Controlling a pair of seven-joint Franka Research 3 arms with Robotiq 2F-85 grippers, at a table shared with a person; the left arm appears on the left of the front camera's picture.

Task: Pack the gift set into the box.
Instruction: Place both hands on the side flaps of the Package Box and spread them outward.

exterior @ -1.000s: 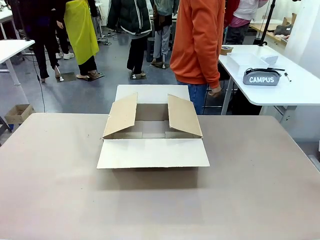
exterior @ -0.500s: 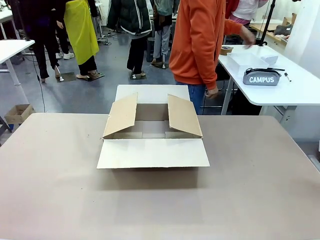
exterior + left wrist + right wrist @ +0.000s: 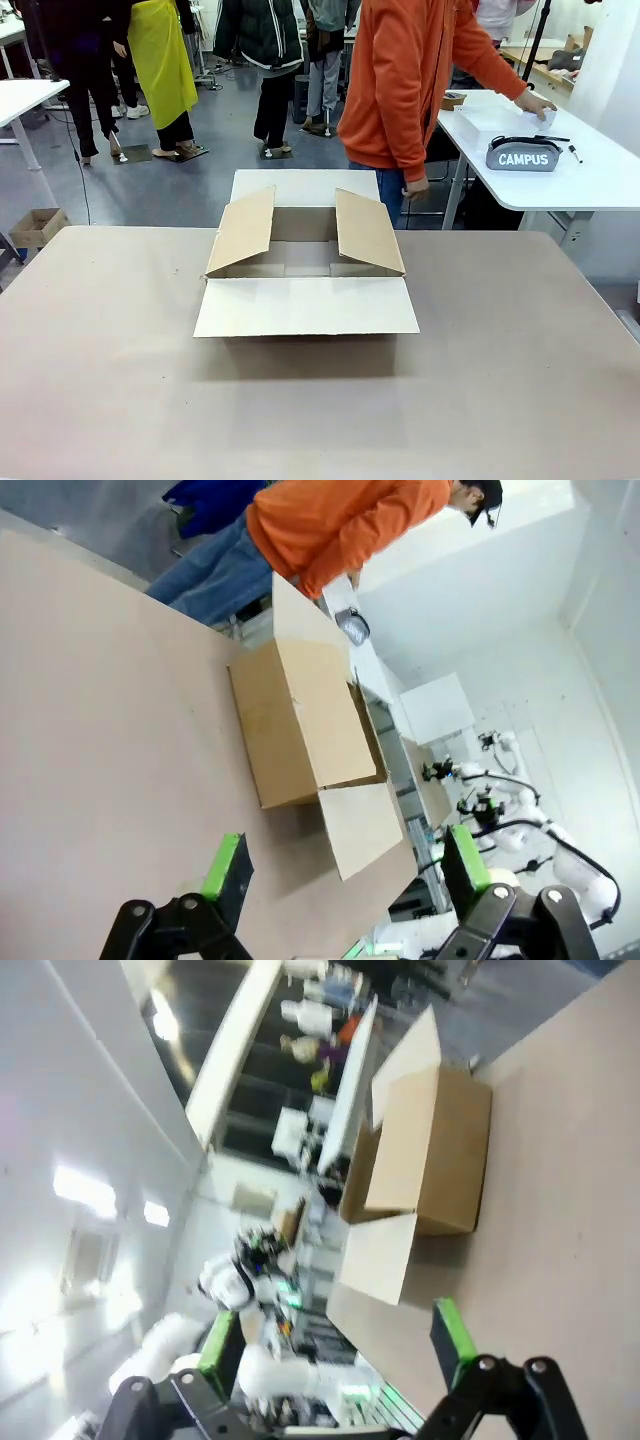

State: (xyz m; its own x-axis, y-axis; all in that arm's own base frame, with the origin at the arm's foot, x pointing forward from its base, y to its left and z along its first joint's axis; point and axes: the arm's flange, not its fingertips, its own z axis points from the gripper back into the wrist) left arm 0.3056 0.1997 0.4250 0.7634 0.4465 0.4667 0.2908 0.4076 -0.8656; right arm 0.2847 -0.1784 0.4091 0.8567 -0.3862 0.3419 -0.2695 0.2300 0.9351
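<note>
Since the earlier frames the person [image 3: 400,80] in the orange top has stretched one arm out to the white side table [image 3: 600,185]. That hand [image 3: 537,104] now rests at the tissue sticking out of the white tissue pack; what it grips there is too small to tell. The other hand hangs at the person's side. Nothing else has shifted.

The box [image 3: 305,265] stands in the middle of the main table [image 3: 150,380] with all four flaps open. The near flap [image 3: 305,306] lies flat toward the robot, the two side flaps tilt up and inward, and the far flap folds back. This is presumably so that the cavity is open from above during packing.

The gift set is not yet at the box. The tissue pack and the grey CAMPUS pouch [image 3: 523,156] (with a black strap along its top) sit side by side on the side table. They are well apart from the box and beyond the main table's far right corner.

The left gripper [image 3: 345,855] has its green-padded fingers spread wide and empty, looking along the table at the box [image 3: 305,725] from one side. The right gripper [image 3: 333,1335] is likewise parted and holds nothing, viewing the box [image 3: 430,1155] from the opposite side. Both hang clear of the table and well short of the box. The set is judged to lie out of reach of either until the person brings it across.
</note>
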